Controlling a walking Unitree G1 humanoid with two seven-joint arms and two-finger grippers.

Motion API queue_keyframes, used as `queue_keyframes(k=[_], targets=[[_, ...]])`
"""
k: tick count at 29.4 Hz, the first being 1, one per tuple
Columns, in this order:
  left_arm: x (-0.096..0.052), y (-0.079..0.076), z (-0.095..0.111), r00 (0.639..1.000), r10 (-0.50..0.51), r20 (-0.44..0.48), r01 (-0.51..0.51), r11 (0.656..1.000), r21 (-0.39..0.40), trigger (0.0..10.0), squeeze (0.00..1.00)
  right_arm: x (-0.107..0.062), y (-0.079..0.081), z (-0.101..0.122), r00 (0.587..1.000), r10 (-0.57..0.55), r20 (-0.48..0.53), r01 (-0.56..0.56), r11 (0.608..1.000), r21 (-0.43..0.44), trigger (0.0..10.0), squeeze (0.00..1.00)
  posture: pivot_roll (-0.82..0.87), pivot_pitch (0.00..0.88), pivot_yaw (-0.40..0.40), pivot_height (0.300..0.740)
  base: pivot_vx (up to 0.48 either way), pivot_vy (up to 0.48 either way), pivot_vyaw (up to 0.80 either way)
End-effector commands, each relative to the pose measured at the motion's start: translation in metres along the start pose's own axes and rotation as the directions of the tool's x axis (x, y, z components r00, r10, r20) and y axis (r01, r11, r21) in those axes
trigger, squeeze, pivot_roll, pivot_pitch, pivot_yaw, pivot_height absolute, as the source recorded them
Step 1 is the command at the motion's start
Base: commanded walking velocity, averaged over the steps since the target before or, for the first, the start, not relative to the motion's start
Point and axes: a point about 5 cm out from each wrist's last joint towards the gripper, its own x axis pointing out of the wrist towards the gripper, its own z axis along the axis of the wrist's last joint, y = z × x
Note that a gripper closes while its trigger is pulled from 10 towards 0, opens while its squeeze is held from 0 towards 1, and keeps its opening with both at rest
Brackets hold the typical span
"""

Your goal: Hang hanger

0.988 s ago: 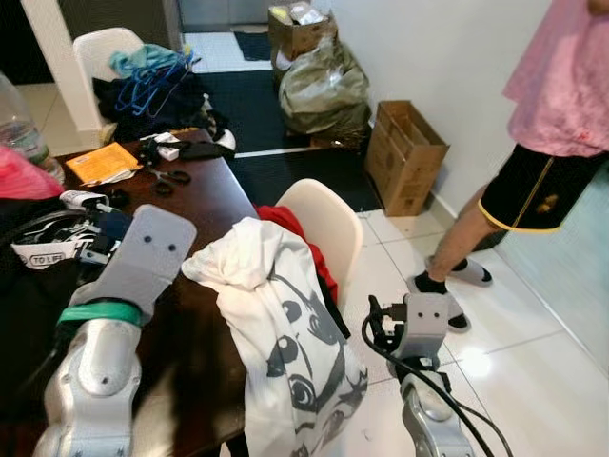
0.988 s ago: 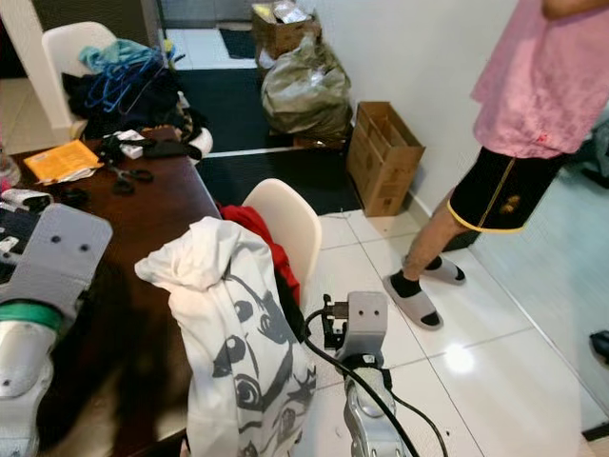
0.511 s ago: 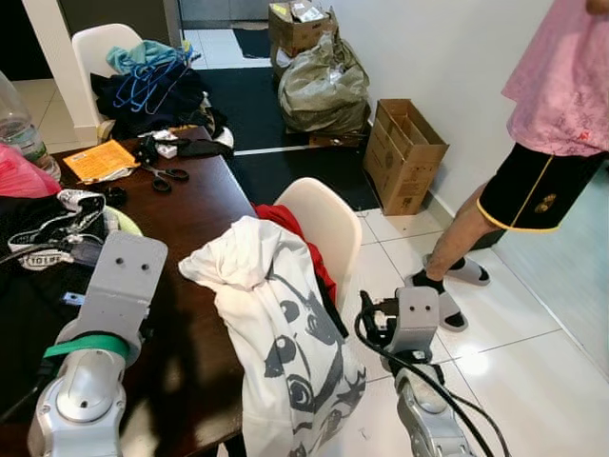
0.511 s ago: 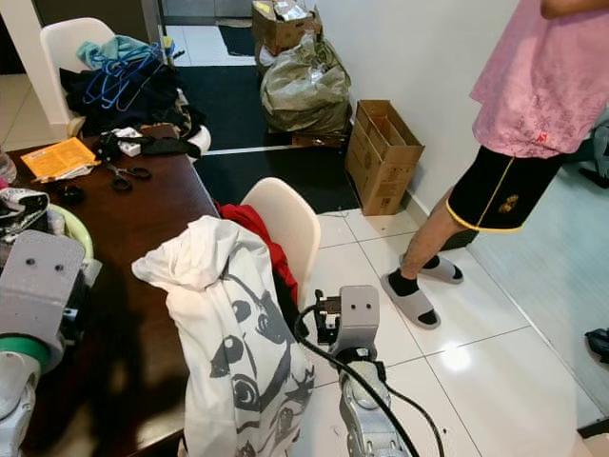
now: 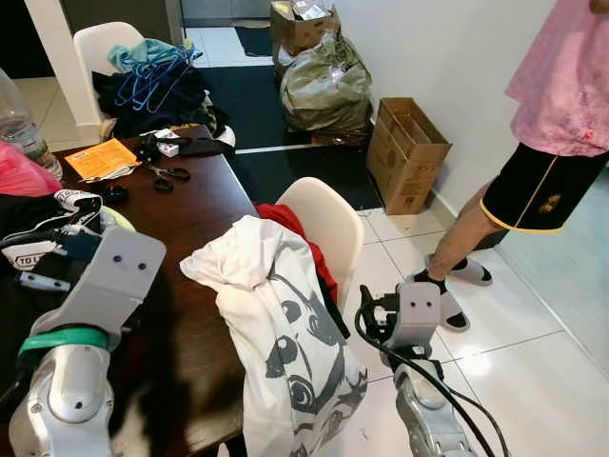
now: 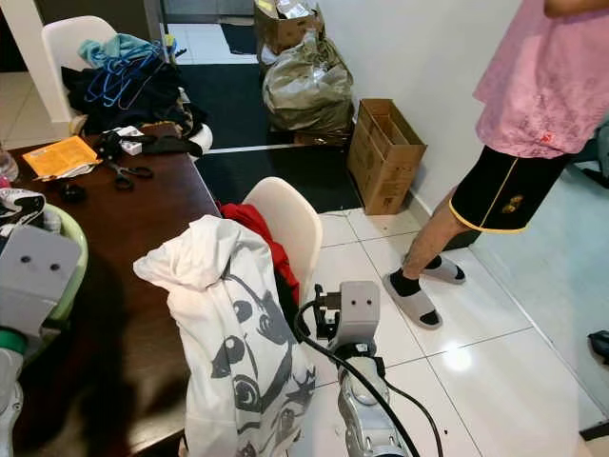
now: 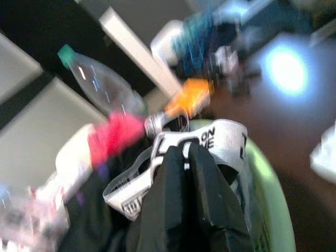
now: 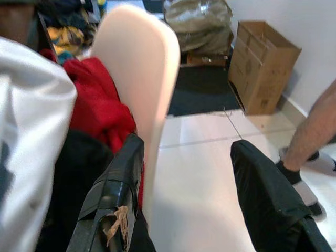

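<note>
Head cam first, left eye: compared with half a second back, the left arm's grey wrist block (image 5: 109, 276) has shifted slightly leftward over the dark wooden table (image 5: 205, 219), so it now covers more of the black-and-white strap (image 5: 43, 249), which reads "TO LI" before it gets cut off. The right arm has barely budged, and the person (image 5: 542, 143) in the pink top and black shorts stands in about the same spot on the tiles. The task's things, a bunch of blue hangers (image 5: 152, 76), sit tangled on a pile of clothes on the far white chair (image 5: 100, 43), well away from both arms. A white printed shirt (image 5: 285, 333) is draped over the table edge beside a nearer white chair (image 5: 328, 224) with a red garment (image 5: 295, 238) on it.

Right eye: same scene. Scissors (image 6: 128, 172) and an orange packet (image 6: 59, 156) lie at the far end of the table, and a cardboard box (image 6: 385, 152) stands by the wall.

Left wrist: blurry, but the left gripper (image 7: 188, 152) has its two black fingers pressed together, hovering over that strap, where "ON" is about all I can read. A clear bottle with a green cap (image 7: 100, 79) is behind it.

Right wrist: the right gripper (image 8: 184, 157) is spread wide with nothing in it, pointing past the white chair back and red garment toward the floor.
</note>
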Motion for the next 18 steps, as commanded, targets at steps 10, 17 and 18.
queue_keyframes(k=[10, 17, 18], targets=[[0.003, -0.008, 0.076, 0.892, 0.008, 0.451, 0.058, 0.99, -0.132, 10.0, 0.0, 0.01, 0.002, 0.029, 0.995, 0.008, 0.102, -0.011, 1.0, 0.023, 10.0, 0.0, 0.01, 0.146, 0.009, 0.74, 0.0, 0.0, 0.0], [0.03, 0.003, 0.113, 0.75, 0.178, 0.637, -0.165, 0.983, -0.081, 10.0, 0.0, 0.016, 0.008, 0.056, 0.978, 0.039, 0.203, -0.043, 0.999, 0.016, 10.0, 0.0, -0.02, 0.128, 0.017, 0.74, 0.0, 0.0, 0.0], [0.03, 0.003, 0.113, 0.75, 0.178, 0.637, -0.165, 0.983, -0.081, 10.0, 0.0, 0.016, 0.008, 0.056, 0.978, 0.039, 0.203, -0.043, 0.999, 0.016, 10.0, 0.0, -0.02, 0.128, 0.017, 0.74, 0.0, 0.0, 0.0]])
